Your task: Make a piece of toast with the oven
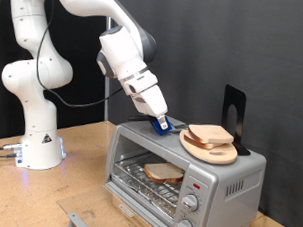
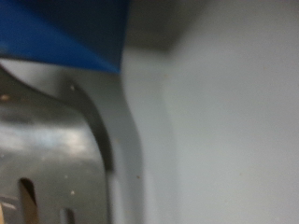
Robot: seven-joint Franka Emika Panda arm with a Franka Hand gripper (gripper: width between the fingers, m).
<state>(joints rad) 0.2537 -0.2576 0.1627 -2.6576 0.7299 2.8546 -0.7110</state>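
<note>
The silver-grey oven (image 1: 224, 181) stands at the exterior view's lower right, with two round knobs on its front. One piece of toast (image 1: 164, 173) lies inside on the wire rack. Two more slices rest on a round wooden plate (image 1: 205, 150) on the oven's top. My gripper (image 1: 161, 123) has blue fingertips and reaches down to the oven's top, just left of the plate; a spatula shows between its open fingers. The wrist view is blurred: a blue fingertip (image 2: 56, 33) close above grey metal (image 2: 47, 140).
A black upright stand (image 1: 234, 106) is on the oven's top behind the plate. The arm's white base (image 1: 39, 140) stands on the wooden table (image 1: 80, 161) at the exterior view's left. A grey metal piece (image 1: 78, 220) lies at the bottom edge.
</note>
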